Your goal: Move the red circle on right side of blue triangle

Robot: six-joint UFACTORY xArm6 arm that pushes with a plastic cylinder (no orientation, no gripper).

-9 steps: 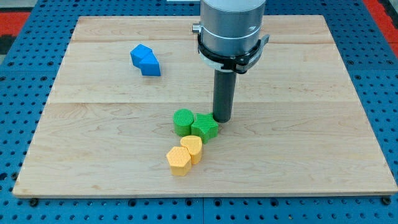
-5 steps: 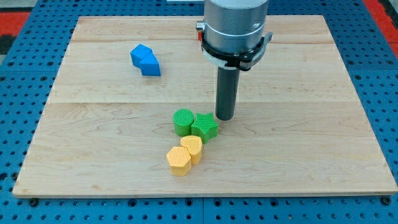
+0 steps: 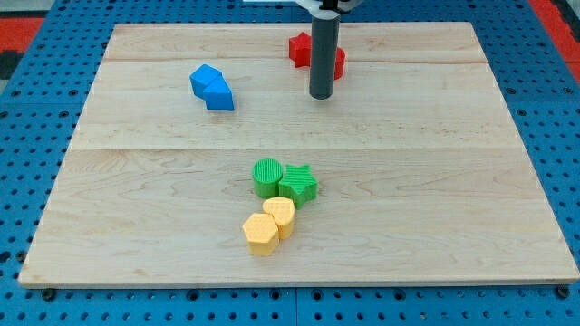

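Observation:
My tip (image 3: 321, 96) is on the board right of centre near the view's top. Just behind the rod, red blocks (image 3: 298, 49) show at both of its sides; the left one is a star, but the rod hides part of the right one, so its shape cannot be made out. Blue blocks (image 3: 212, 87), two joined angular pieces, lie to the left of the tip, well apart from it. I cannot tell which piece is the triangle.
A green circle (image 3: 267, 177) and a green star (image 3: 298, 185) touch each other at the board's middle. A yellow heart-like block (image 3: 280, 215) and a yellow hexagon (image 3: 260, 234) touch just below them. The wooden board (image 3: 453, 181) lies on a blue pegboard.
The rod has moved from beside the green star toward the view's top and now stands in front of the red blocks. The arm's body has left the view. No block has moved.

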